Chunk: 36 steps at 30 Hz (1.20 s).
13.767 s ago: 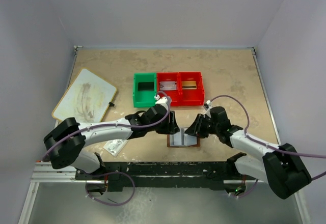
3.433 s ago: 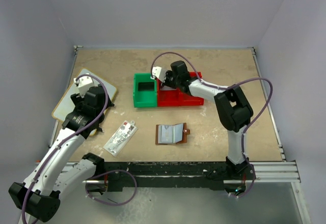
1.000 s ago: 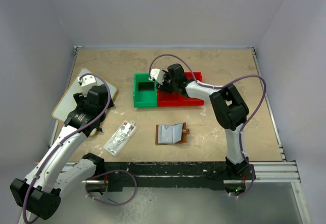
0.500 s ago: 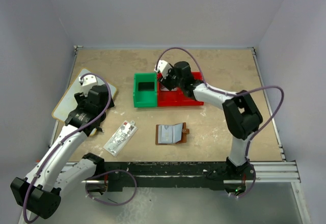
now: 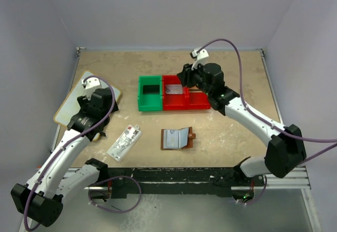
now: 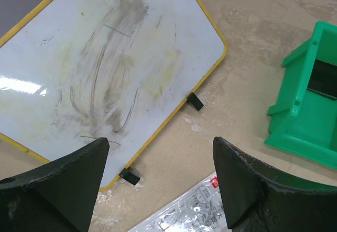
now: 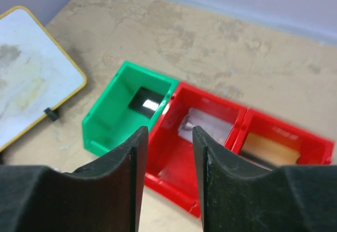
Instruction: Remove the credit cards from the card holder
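Note:
The brown card holder (image 5: 177, 138) lies open on the table, pale bluish pockets up; neither wrist view shows it. A dark card (image 5: 150, 89) lies in the green bin (image 5: 140, 96), a silvery card (image 5: 175, 89) in the left red bin (image 5: 167, 104), and a tan card (image 5: 196, 88) in the right red bin (image 5: 206, 99). My right gripper (image 5: 185, 79) hovers above the red bins, open and empty; the right wrist view (image 7: 168, 132) shows the silvery card (image 7: 208, 126) beyond it. My left gripper (image 5: 100, 121) is wide open and empty (image 6: 159, 145), far left of the holder.
A yellow-rimmed whiteboard (image 5: 87, 99) lies at the left, with black clips on its edge (image 6: 195, 101). A clear plastic packet (image 5: 125, 142) lies between the left gripper and the holder. Pale walls close in the table at the back and sides.
My right gripper has drawn up and to the right, away from the left red bin. The left arm, the holder and the cards have not moved.

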Available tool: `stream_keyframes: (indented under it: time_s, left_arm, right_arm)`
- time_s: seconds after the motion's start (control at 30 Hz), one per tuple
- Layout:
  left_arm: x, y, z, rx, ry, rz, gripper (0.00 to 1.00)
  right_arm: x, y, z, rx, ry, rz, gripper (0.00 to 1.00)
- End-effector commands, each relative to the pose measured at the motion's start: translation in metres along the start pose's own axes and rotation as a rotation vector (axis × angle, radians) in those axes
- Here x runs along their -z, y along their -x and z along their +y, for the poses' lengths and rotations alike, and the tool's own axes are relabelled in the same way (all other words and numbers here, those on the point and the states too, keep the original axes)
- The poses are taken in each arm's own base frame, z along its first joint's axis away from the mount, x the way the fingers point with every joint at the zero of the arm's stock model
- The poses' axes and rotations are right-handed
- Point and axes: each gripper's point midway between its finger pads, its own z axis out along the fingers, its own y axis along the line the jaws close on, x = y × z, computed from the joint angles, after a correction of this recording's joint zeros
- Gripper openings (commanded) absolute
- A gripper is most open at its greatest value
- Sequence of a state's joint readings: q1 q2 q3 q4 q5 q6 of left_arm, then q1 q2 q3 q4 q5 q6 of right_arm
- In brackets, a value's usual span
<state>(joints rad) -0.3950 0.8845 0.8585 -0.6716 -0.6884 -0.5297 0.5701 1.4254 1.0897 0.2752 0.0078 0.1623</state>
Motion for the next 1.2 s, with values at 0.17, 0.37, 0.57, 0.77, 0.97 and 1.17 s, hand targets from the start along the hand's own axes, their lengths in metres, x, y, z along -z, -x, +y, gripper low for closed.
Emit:
stream_keyframes:
  time_s: [0.17, 0.37, 0.57, 0.77, 0.97, 1.17]
  left_arm:
    - [-0.002, 0.006, -0.004, 0.002, -0.010, -0.022, 0.78]
    - [-0.002, 0.007, 0.000, 0.004, 0.006, -0.026, 0.78]
    - [-0.002, 0.006, -0.002, 0.001, -0.001, -0.022, 0.78]
    - [-0.002, 0.006, -0.001, 0.002, 0.001, -0.023, 0.78]
    - [-0.002, 0.007, -0.002, 0.003, -0.001, -0.025, 0.78]
    - [-0.001, 0.007, -0.002, 0.005, -0.004, -0.026, 0.78]
  right_arm:
    - [-0.014, -0.087, 0.011, -0.200, -0.004, 0.388, 0.13]
    - [-0.050, -0.134, 0.010, -0.172, -0.071, 0.538, 0.09]
    - [-0.074, -0.164, 0.000, -0.115, -0.164, 0.616, 0.09]
    - [-0.091, -0.185, -0.013, -0.070, -0.253, 0.658, 0.09]
    - [-0.100, -0.198, -0.021, -0.044, -0.298, 0.679, 0.10]
    - [-0.105, -0.209, -0.030, -0.026, -0.349, 0.688, 0.10]
